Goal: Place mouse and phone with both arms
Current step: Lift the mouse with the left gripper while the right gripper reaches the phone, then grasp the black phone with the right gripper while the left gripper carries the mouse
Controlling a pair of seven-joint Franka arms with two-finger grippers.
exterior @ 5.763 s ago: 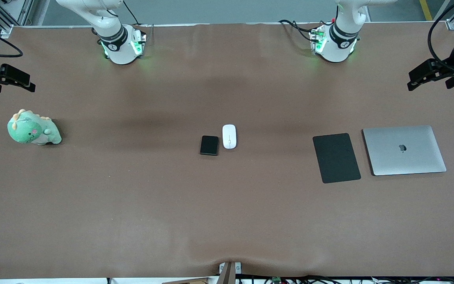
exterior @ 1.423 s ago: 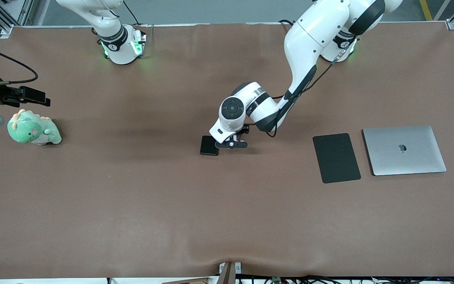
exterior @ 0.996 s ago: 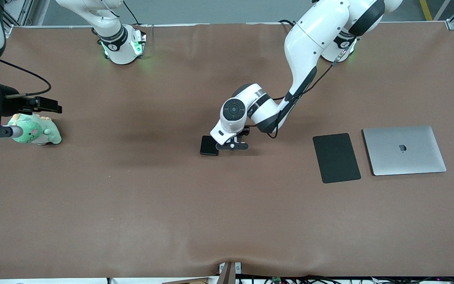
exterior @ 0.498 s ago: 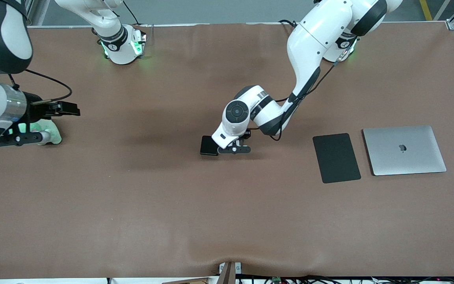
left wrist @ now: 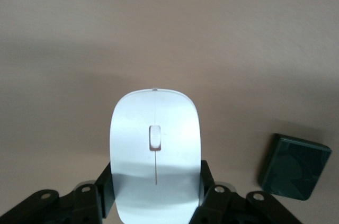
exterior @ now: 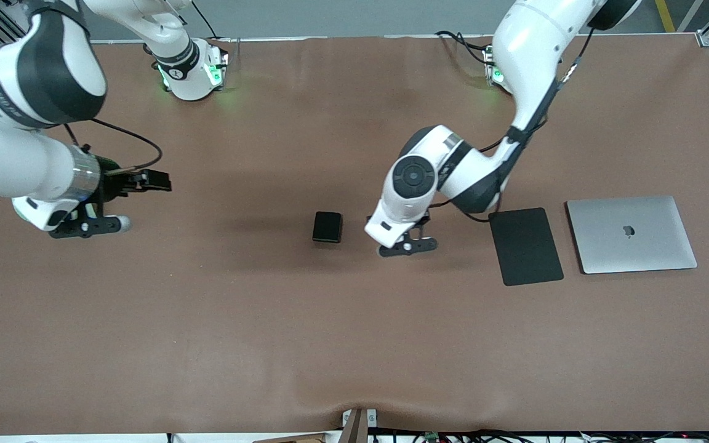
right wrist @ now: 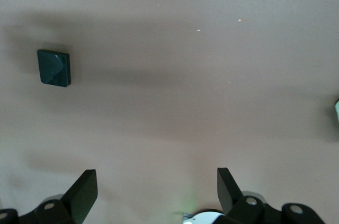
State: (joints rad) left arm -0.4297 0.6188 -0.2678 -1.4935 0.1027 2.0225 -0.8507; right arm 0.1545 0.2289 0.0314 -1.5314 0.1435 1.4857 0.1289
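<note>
My left gripper is shut on the white mouse and holds it over the bare table between the phone and the black mouse pad. The left wrist view shows the mouse clamped between both black fingers. In the front view my left wrist hides the mouse. The small black phone lies flat at mid-table and also shows in the left wrist view and the right wrist view. My right gripper is open and empty over the right arm's end of the table.
A closed silver laptop lies beside the mouse pad at the left arm's end. A green plush toy sits under my right arm, almost wholly hidden in the front view. The brown table cover spreads wide toward the front camera.
My left gripper closed on the mouse beside the phone and carried it toward the mouse pad. My right arm swung in from the table's end, over the plush toy, toward the middle.
</note>
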